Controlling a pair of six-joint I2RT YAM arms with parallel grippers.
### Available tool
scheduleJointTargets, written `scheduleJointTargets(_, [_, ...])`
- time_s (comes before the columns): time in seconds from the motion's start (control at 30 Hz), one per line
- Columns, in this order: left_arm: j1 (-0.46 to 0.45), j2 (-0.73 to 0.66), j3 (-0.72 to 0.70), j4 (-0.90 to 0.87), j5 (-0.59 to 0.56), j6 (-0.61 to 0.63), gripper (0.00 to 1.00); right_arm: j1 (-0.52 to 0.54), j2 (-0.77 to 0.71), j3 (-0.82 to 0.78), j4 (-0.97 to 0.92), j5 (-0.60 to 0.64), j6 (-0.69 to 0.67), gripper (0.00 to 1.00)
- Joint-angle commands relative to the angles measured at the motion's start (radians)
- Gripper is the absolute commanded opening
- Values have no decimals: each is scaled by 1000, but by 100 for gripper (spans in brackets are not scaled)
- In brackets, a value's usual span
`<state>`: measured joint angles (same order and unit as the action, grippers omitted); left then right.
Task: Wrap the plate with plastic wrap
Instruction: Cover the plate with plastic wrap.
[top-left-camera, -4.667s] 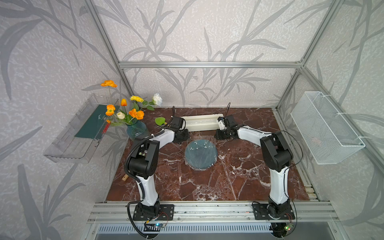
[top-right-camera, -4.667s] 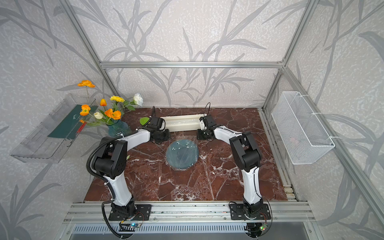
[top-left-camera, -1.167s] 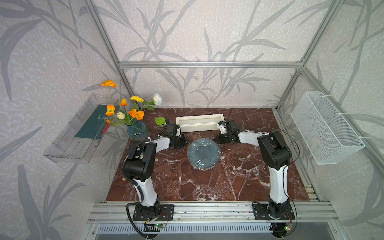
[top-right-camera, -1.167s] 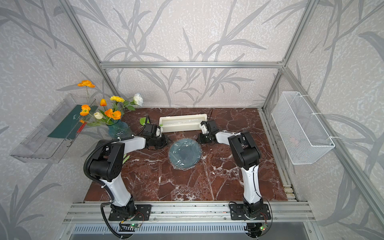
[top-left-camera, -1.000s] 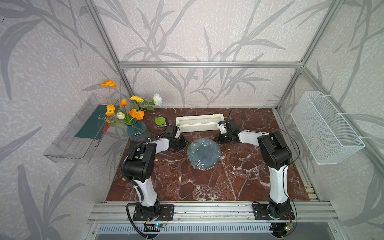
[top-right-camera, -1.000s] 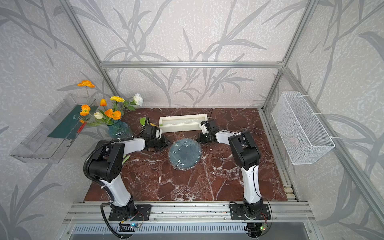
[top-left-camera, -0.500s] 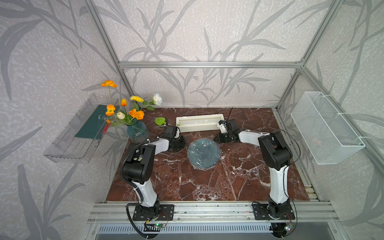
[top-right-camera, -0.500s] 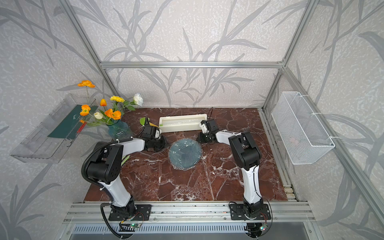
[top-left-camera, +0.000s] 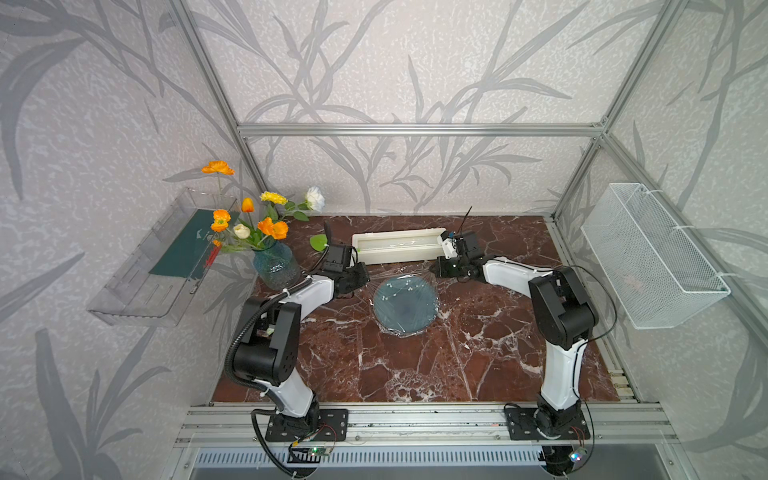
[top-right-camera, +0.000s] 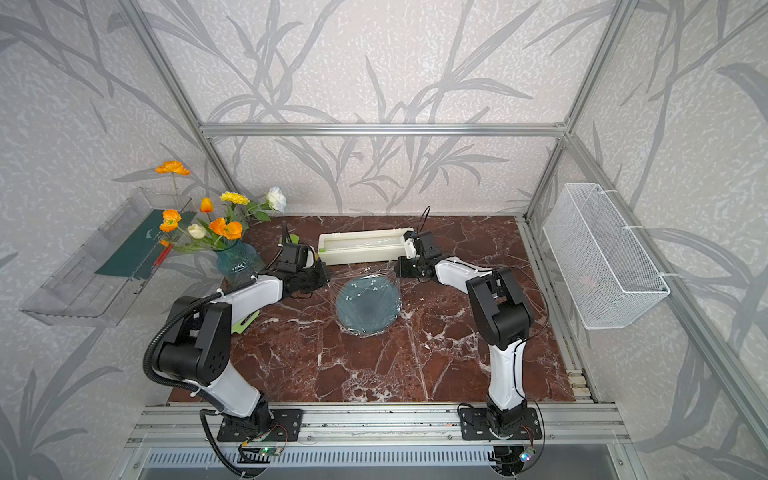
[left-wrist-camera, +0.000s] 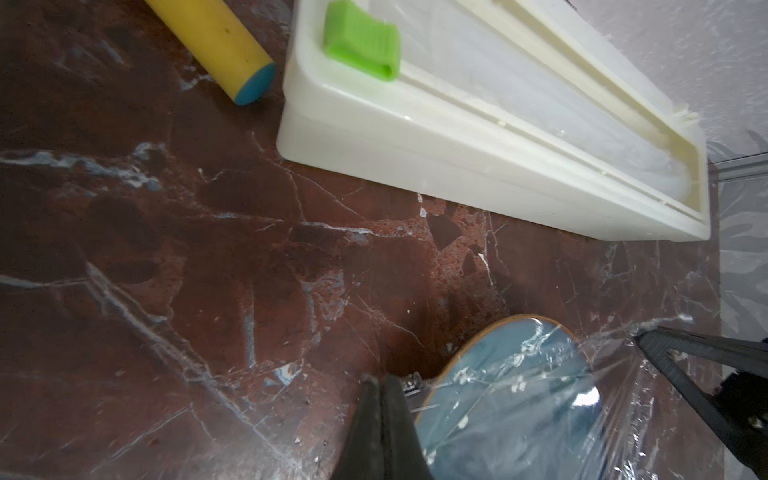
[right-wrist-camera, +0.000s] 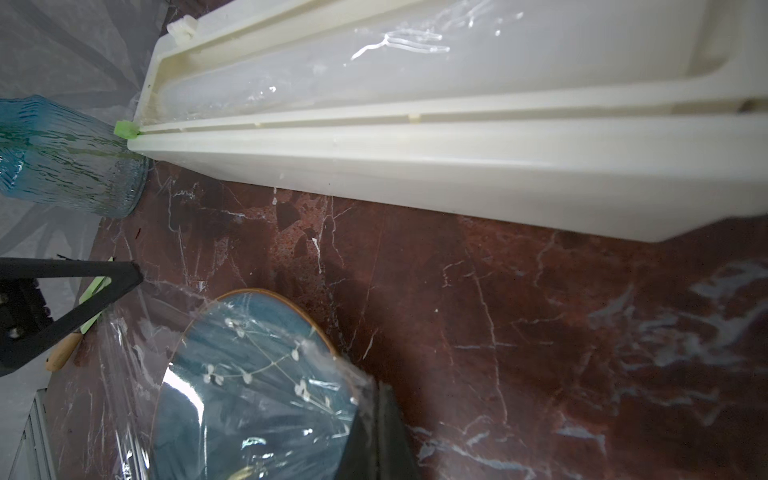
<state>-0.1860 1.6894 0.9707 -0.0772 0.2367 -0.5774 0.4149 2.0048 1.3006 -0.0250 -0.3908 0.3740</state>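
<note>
Vase (top-left-camera: 276, 266) at far left, just beside the left arm; a wide swing could knock it. Left gripper (top-left-camera: 365, 277) closed, fingers together on a corner of the plastic wrap (left-wrist-camera: 648, 407), just left of the plate (top-left-camera: 405, 305). Plate mid-table, near side of the white box (top-left-camera: 399, 249), film draped over it, wrinkled and taut toward both grippers. Right gripper (top-left-camera: 436, 270) closed, pinching the film at the plate's far-right edge. Risks: pulling the corners apart too hard may tear the film or slip it from a pinch; uneven tension could drag the plate; slack film may cling to itself; whether the film is cut free of the box, cannot tell.
</note>
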Motion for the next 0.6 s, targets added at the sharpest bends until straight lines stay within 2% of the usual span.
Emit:
scheduleJointTargets(0.0, [2,50,61,-22,-88,15,0,1,48,20,14,78,8,3])
scheduleJointTargets(0.3, [-1,164,120,-43,-76,2,0,-1,145,86,-27,94,15,3])
scheduleJointTargets(0.57, [-3,210,124,-74,-44,15,0,1,163,47,-7,-3,55,3])
